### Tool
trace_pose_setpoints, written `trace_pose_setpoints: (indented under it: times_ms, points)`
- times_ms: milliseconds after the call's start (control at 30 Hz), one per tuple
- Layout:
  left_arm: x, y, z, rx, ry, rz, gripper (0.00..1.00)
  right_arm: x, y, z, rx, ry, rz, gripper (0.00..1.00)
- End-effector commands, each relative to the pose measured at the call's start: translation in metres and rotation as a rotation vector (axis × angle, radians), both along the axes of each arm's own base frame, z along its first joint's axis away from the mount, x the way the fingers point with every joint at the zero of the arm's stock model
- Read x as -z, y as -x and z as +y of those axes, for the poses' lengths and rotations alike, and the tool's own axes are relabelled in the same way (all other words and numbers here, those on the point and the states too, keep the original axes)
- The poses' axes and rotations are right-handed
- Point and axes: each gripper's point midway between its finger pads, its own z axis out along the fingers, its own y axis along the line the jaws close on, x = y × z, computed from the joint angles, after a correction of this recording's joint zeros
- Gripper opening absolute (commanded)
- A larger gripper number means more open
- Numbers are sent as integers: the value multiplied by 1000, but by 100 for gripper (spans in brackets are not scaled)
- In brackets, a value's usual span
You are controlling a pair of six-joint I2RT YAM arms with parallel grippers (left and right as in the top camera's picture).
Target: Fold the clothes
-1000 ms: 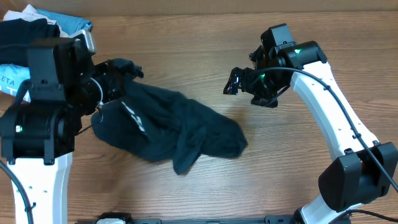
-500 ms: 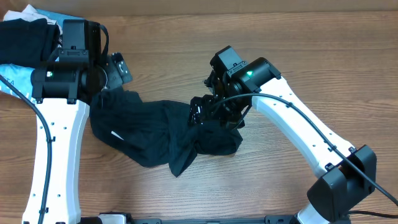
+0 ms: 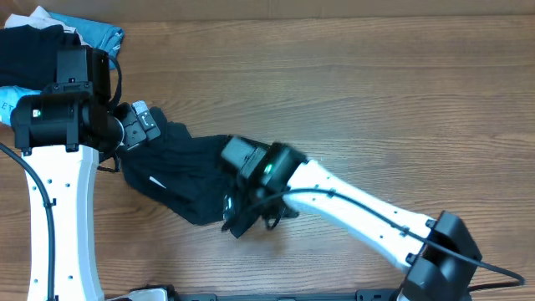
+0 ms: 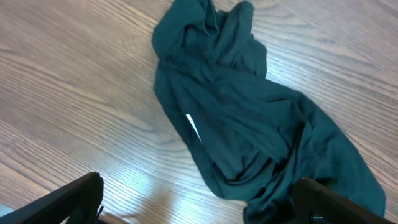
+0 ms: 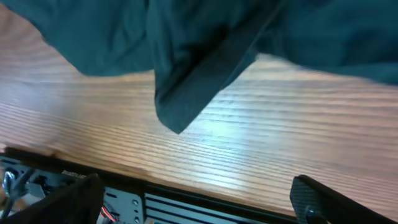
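Note:
The clothes [image 3: 180, 176] are one dark navy-teal garment lying crumpled on the wooden table, with a small white mark showing on top. My left gripper [image 3: 140, 124] hovers at the garment's upper-left end, open. In the left wrist view the clothes [image 4: 249, 106] spread out ahead of the open left gripper [image 4: 199, 211], and the right-hand finger [image 4: 329, 202] stands over the cloth's edge. My right gripper [image 3: 247, 216] reaches across to the garment's near edge. In the right wrist view the right gripper [image 5: 196, 208] is open over bare wood, a pointed flap of the clothes [image 5: 186, 93] hanging just ahead.
A pile of other garments sits at the table's far left corner: a black one [image 3: 33, 46] and a light-blue shirt [image 3: 102, 35]. The table's front edge with a black rail [image 5: 186, 205] lies a short way to the front of the right gripper.
The left gripper has opened, let go of the garment and pulled back left. The right arm has swung left and toward the table's front, over the garment to its near edge.

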Motion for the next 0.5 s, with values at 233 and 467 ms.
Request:
trace_pose_setpoints:
  times_ms: [233, 467]
  points:
    - [95, 7, -9, 17, 71, 125, 100, 39, 25, 39, 29, -128, 7, 99]
    - [94, 0, -8, 17, 66, 98, 100, 69, 18, 31, 60, -121, -51, 99]
